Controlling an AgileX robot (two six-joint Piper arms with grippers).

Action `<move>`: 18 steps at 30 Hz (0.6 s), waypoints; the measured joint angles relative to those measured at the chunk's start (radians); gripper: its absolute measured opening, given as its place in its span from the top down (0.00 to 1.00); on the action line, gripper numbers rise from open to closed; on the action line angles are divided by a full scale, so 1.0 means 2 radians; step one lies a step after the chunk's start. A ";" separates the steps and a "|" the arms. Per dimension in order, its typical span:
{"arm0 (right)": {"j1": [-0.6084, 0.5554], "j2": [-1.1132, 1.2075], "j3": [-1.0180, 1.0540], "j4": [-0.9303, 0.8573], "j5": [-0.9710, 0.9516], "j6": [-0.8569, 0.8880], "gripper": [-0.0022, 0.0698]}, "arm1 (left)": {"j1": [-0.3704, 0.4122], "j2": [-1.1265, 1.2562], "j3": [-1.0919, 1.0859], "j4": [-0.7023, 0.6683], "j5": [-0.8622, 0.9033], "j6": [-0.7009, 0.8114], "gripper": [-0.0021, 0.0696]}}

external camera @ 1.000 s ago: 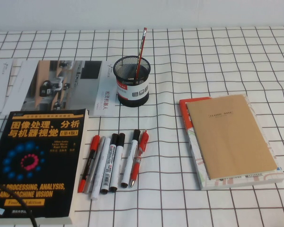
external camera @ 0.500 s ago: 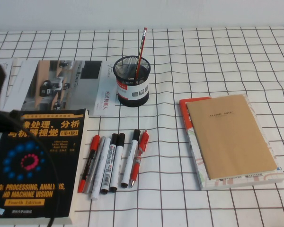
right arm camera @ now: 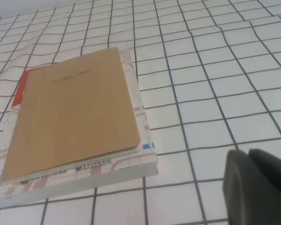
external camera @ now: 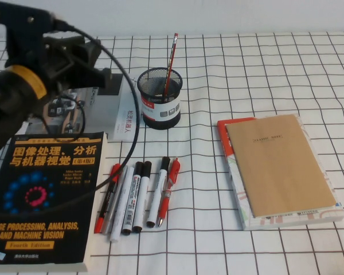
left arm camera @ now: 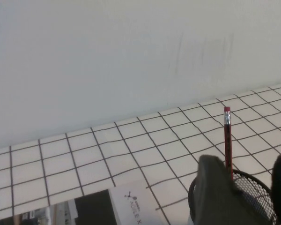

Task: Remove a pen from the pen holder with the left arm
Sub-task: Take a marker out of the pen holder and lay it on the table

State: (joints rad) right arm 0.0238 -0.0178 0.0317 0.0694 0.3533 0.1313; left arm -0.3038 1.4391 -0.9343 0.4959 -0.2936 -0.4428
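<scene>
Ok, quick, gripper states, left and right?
Left gripper: open, empty, near the pen holder.
Right gripper: closed, empty, above the table near the notebook.

High view: looked down from raised spot on robot's own side, over whole bench (external camera: 275, 69), from far off.
Left wrist view: sat low, faced back wall (left arm camera: 131, 56), close behind pen holder (left arm camera: 255, 192) and pencil (left arm camera: 227, 140), left fingers (left arm camera: 218, 197) in foreground.
Right wrist view: tilted down, close over notebook (right arm camera: 75, 112), right fingers (right arm camera: 241, 187) at frame edge.
Shared with high view: pen holder (external camera: 159, 97) and pencil (external camera: 171, 63) from left wrist; notebook (external camera: 278, 166) from right wrist.
</scene>
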 joint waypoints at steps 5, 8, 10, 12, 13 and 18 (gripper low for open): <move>0.000 0.000 0.000 0.000 0.000 0.000 0.99 | -0.020 0.084 -0.087 0.021 0.015 -0.013 0.46; 0.000 0.000 0.000 0.000 0.000 0.000 0.99 | -0.033 0.127 -0.135 0.032 0.025 -0.014 0.38; 0.000 0.000 0.000 0.000 0.000 0.000 0.99 | -0.040 0.157 -0.165 0.033 0.033 -0.014 0.36; 0.000 0.000 0.000 0.000 0.000 0.000 0.99 | -0.046 0.184 -0.190 0.035 0.041 -0.018 0.35; 0.000 0.000 0.000 0.000 0.000 0.000 0.99 | -0.048 0.197 -0.200 0.035 0.044 -0.021 0.34; 0.000 0.000 0.000 0.000 0.000 0.000 0.99 | -0.060 0.246 -0.239 0.036 0.047 -0.036 0.34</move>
State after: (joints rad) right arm 0.0238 -0.0178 0.0317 0.0694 0.3533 0.1313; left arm -0.4239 1.9317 -1.4124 0.5688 -0.2003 -0.5139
